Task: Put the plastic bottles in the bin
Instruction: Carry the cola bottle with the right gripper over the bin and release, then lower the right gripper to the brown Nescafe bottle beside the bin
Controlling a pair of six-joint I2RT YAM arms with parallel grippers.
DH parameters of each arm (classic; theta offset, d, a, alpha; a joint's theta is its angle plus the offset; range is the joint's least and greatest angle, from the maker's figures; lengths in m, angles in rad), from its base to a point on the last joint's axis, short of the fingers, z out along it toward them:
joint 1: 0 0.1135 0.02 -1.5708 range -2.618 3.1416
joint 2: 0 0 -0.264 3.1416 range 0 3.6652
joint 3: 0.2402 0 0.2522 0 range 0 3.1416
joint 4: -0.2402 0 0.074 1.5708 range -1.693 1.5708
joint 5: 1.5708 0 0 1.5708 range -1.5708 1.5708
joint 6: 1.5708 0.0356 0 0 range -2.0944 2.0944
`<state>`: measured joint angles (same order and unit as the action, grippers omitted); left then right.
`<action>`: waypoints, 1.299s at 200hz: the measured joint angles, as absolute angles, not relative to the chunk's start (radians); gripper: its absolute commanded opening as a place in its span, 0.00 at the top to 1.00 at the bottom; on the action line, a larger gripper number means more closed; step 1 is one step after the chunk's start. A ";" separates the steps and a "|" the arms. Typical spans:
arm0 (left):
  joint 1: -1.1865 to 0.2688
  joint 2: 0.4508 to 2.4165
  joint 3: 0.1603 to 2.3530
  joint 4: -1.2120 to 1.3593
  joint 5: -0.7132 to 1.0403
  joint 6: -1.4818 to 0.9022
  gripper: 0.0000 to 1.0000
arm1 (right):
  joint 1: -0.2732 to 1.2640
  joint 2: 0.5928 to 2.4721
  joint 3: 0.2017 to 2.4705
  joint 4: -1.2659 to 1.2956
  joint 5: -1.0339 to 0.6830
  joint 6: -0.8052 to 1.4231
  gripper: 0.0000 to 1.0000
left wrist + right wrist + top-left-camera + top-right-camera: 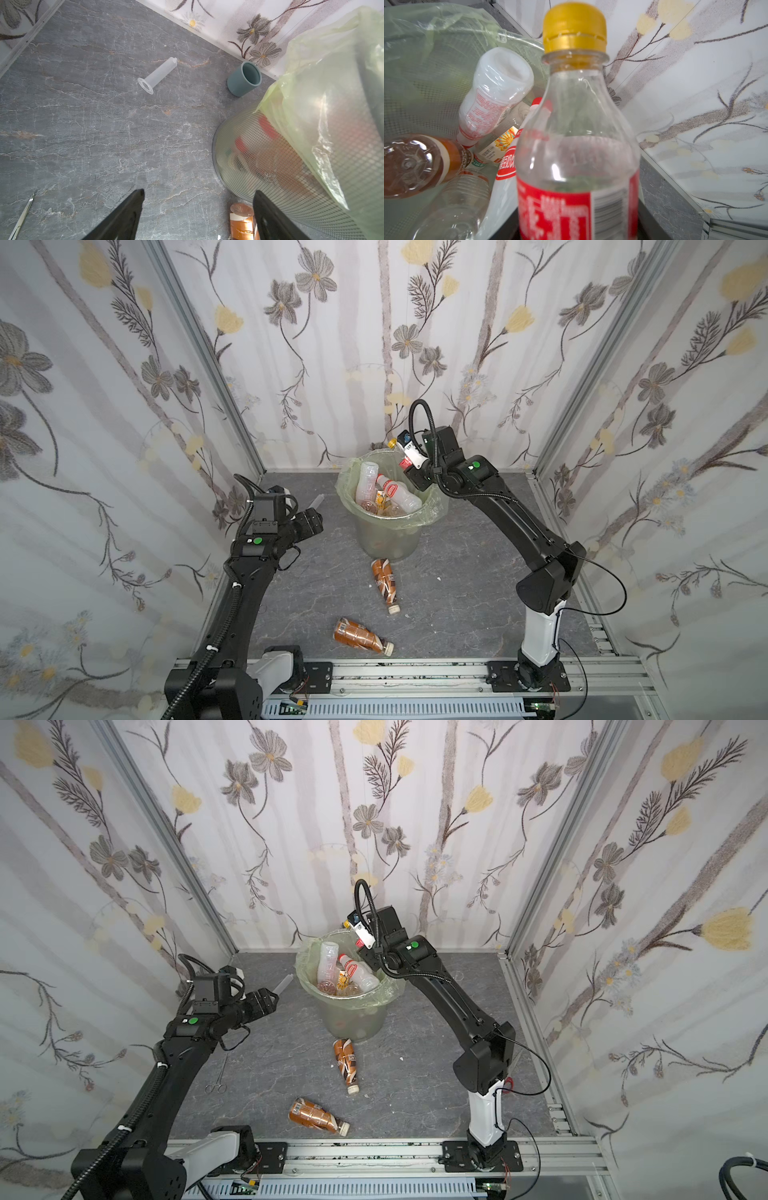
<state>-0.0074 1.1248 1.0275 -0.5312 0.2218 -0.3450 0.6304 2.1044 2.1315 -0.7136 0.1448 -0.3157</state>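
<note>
Bottle with yellow cap [577, 124], clear, red label, held by right gripper [409, 458] above far rim of bin [386, 539].
Heap of other bottles [388, 493] lies inside the bin. Left gripper [199, 191] hangs wide open and empty just beside the bin's wall. One brown bottle [385, 583] lies on the floor just before the bin, a second brown bottle [361, 635] nearer the front rail.

- Grey, slate-veined tabletop [478, 572].
- Bin [386, 539] stands at 12 o'clock.
- Copper-brown bottle [385, 583] lies at the bin's 6 o'clock, with a second copper-brown bottle [361, 635] beyond it.
- Clear syringe [158, 74] at the bin's 10 o'clock, teal cup [243, 80] near it.
- Scissors [218, 1077] at 8 o'clock.
</note>
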 measured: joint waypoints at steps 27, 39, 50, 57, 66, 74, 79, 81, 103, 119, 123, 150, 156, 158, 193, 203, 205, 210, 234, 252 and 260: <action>-0.007 1.119 1.028 -0.528 0.222 -0.345 0.15 | 0.635 2.110 2.132 -0.712 0.164 -0.315 0.22; -0.007 1.119 1.028 -0.529 0.222 -0.345 0.15 | 0.636 2.109 2.133 -0.710 0.170 -0.314 0.19; -0.007 1.119 1.028 -0.529 0.222 -0.347 0.15 | 0.640 2.106 2.133 -0.707 0.181 -0.305 0.18; -0.007 1.119 1.028 -0.529 0.223 -0.347 0.15 | 0.640 2.101 2.133 -0.707 0.188 -0.305 0.17; -0.007 1.118 1.028 -0.529 0.226 -0.347 0.15 | 0.640 2.091 2.133 -0.706 0.191 -0.303 0.17; -0.007 1.117 1.028 -0.529 0.228 -0.347 0.15 | 0.640 2.078 2.133 -0.706 0.195 -0.297 0.17; -0.007 1.117 1.028 -0.529 0.229 -0.348 0.15 | 0.640 2.070 2.133 -0.706 0.197 -0.296 0.17; -0.007 1.116 1.028 -0.529 0.229 -0.348 0.15 | 0.640 2.067 2.133 -0.706 0.197 -0.296 0.17; -0.007 1.114 1.028 -0.529 0.230 -0.348 0.15 | 0.642 2.028 2.133 -0.705 0.206 -0.278 0.16; -0.007 1.111 1.028 -0.529 0.233 -0.348 0.15 | 0.648 2.000 2.133 -0.705 0.208 -0.262 0.16; -0.007 1.110 1.028 -0.529 0.233 -0.348 0.15 | 0.649 1.995 2.133 -0.706 0.208 -0.261 0.16; -0.007 1.106 1.027 -0.529 0.238 -0.348 0.15 | 0.674 1.932 2.104 -0.706 0.204 -0.236 0.16; -0.007 1.105 1.026 -0.529 0.240 -0.348 0.15 | 0.681 1.913 2.086 -0.707 0.202 -0.232 0.16; -0.007 1.105 1.026 -0.529 0.241 -0.348 0.15 | 0.683 1.906 2.079 -0.707 0.199 -0.229 0.16; -0.007 1.093 1.005 -0.529 0.287 -0.347 0.14 | 0.730 1.754 1.872 -0.688 0.178 -0.183 0.15; -0.007 1.089 0.998 -0.530 0.295 -0.347 0.14 | 0.744 1.695 1.783 -0.670 0.167 -0.160 0.14; -0.007 1.087 0.997 -0.530 0.297 -0.347 0.14 | 0.747 1.683 1.764 -0.664 0.162 -0.156 0.14; -0.007 1.085 0.994 -0.531 0.302 -0.347 0.14 | 0.753 1.654 1.718 -0.649 0.157 -0.146 0.13; -0.007 1.085 0.985 -0.537 0.321 -0.347 0.14 | 0.765 1.506 1.487 -0.575 0.134 -0.068 0.14; -0.007 1.088 0.983 -0.555 0.326 -0.343 0.14 | 0.775 1.438 1.355 -0.517 0.114 -0.006 0.14; -0.007 1.089 0.983 -0.564 0.327 -0.340 0.14 | 0.785 1.419 1.309 -0.499 0.105 0.020 0.14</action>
<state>-0.0071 1.0889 0.9829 -0.5636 0.3267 -0.3405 0.7853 1.4193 1.3087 -0.4988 0.1051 0.0196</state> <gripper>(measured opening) 0.857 0.864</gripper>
